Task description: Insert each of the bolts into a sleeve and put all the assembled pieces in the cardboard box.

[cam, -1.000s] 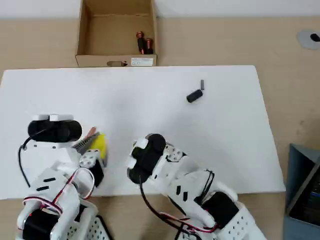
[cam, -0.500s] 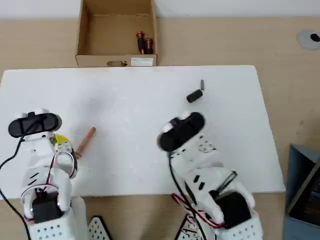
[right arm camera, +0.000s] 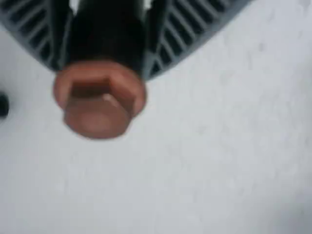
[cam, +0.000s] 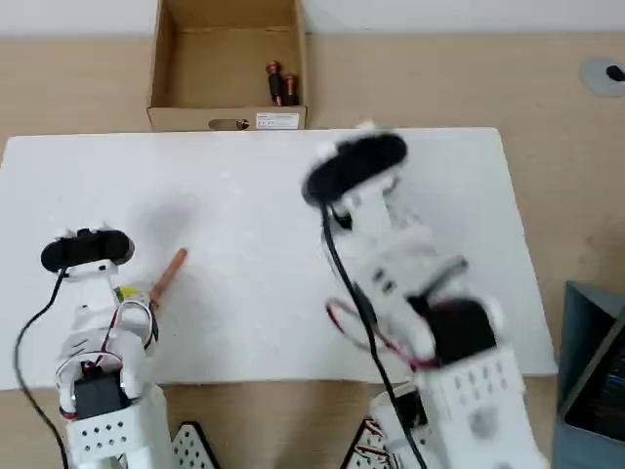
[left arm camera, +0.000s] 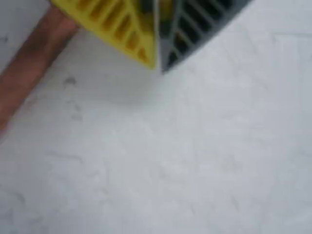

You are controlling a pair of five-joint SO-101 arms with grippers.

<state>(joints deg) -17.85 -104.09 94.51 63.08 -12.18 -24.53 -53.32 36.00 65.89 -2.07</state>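
A copper bolt (cam: 168, 275) lies loose on the white mat (cam: 244, 225), and its shaft (left arm camera: 29, 73) runs just beside my left gripper (left arm camera: 157, 61). That gripper (cam: 125, 293) is shut with nothing between its yellow and grey fingers, tips close above the mat. My right gripper (right arm camera: 105, 53) is shut on a black sleeve (right arm camera: 107, 34) with a copper hex bolt head (right arm camera: 100, 100) sticking out of it, held low over the mat. The right arm (cam: 356, 166) stretches toward the far mat edge. The cardboard box (cam: 166, 68) holds two assembled pieces (cam: 281, 84).
The box stands beyond the mat's far edge, left of centre. A small dark thing (right arm camera: 2, 105) lies on the mat near the right gripper. A grey bin (cam: 591, 371) stands at the right, off the mat.
The left gripper let go of the copper bolt and drew back to the left. The right arm swung from the mat's front to its far side, covering the spot where a loose black sleeve lay.
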